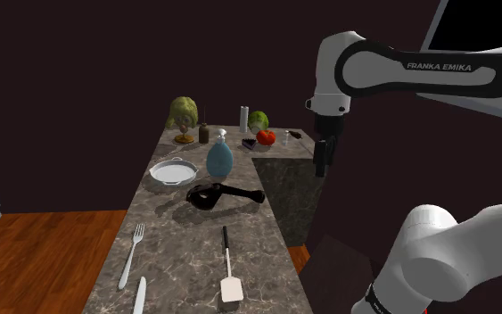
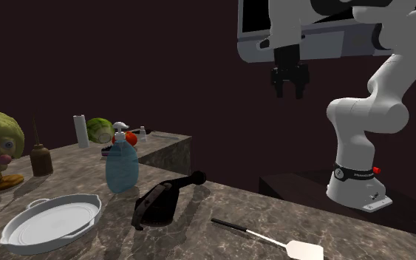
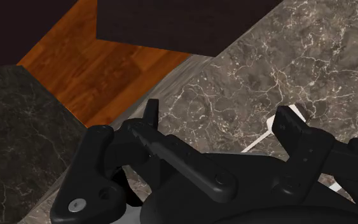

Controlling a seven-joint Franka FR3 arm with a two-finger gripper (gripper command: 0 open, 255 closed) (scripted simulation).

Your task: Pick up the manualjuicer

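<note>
The manual juicer (image 1: 211,194) is a black press lying on the marbled counter (image 1: 186,259), its lever handle pointing toward the shoulder view's right. In the second exterior view the juicer (image 2: 158,204) rests between a white dish and a spatula. My gripper (image 1: 322,168) hangs high in the air beyond the counter's right edge, well above and apart from the juicer. Its fingers stand apart with nothing between them in the second exterior view (image 2: 290,91). In the wrist view the gripper (image 3: 222,121) looks down on the counter edge and wooden floor.
A blue soap dispenser (image 1: 220,158) and a white two-handled dish (image 1: 170,171) stand just behind the juicer. A spatula (image 1: 229,268), a fork (image 1: 132,252) and a knife (image 1: 139,294) lie nearer the front. A tomato (image 1: 266,137), a lettuce (image 1: 258,120) and bottles crowd the back.
</note>
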